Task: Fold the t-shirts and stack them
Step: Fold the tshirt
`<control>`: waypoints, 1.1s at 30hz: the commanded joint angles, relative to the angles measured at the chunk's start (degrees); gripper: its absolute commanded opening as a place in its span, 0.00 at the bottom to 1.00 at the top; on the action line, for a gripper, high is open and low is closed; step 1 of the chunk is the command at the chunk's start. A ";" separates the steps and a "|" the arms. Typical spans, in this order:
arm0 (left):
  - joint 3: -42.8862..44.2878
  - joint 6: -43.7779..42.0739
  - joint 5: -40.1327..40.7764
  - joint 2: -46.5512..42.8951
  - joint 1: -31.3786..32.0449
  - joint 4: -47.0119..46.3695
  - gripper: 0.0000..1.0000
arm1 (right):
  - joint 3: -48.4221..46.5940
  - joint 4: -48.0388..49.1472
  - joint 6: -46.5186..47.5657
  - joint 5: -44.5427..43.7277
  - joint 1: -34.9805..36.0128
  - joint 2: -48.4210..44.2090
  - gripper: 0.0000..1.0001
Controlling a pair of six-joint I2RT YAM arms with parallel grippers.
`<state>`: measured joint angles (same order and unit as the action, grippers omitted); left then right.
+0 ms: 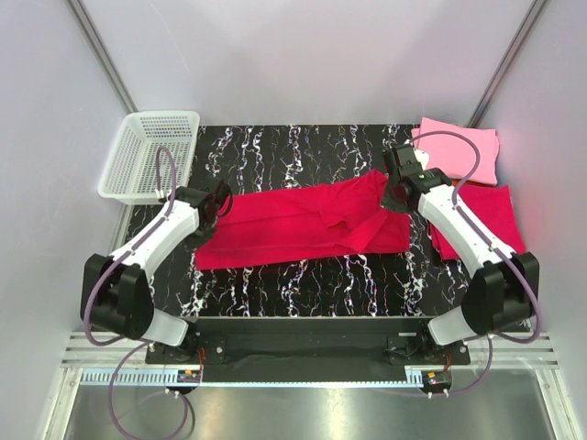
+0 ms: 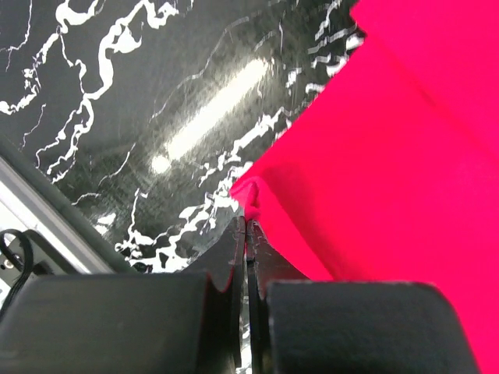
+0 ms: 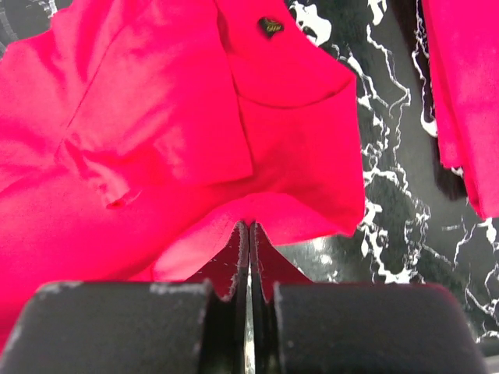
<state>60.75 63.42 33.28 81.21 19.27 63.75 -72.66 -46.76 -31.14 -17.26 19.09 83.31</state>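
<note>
A crimson-red t-shirt (image 1: 303, 225) lies stretched left to right across the black marble table, partly folded lengthwise. My left gripper (image 1: 223, 200) is shut on its upper left corner; the left wrist view shows the cloth corner (image 2: 251, 195) pinched at the fingertips (image 2: 248, 226). My right gripper (image 1: 396, 194) is shut on the shirt's front edge near its right end; the right wrist view shows red cloth (image 3: 156, 140) bunched at the closed tips (image 3: 249, 227). A folded pink t-shirt (image 1: 459, 151) and a folded red one (image 1: 486, 220) lie at the right.
A white mesh basket (image 1: 149, 156) stands at the table's back left corner. Bare marble (image 1: 303, 284) runs along the front of the shirt. The table's metal front rail (image 1: 303, 362) lies by the arm bases.
</note>
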 commanded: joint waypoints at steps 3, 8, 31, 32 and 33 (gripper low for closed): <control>5.68 -2.59 1.97 4.91 -3.18 -3.80 0.00 | -3.62 4.93 3.80 1.96 -2.92 4.31 0.00; 9.12 -4.00 1.96 9.93 -4.68 -4.60 0.00 | -6.17 7.30 5.56 3.10 -4.59 8.80 0.00; 14.49 -8.66 1.88 19.87 -8.98 -9.51 0.66 | -19.44 14.77 11.01 10.66 -7.49 25.41 0.43; 14.13 -8.75 2.05 19.60 -8.98 -9.95 0.71 | -19.62 15.12 11.18 10.58 -7.49 25.50 0.43; 13.70 -8.75 2.05 19.17 -8.98 -10.39 0.74 | -19.45 16.25 11.27 10.58 -7.58 25.24 0.44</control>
<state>73.58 55.16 33.43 101.62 10.66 55.96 -89.17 -35.53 -21.76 -7.94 11.94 108.71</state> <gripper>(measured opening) 0.717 0.432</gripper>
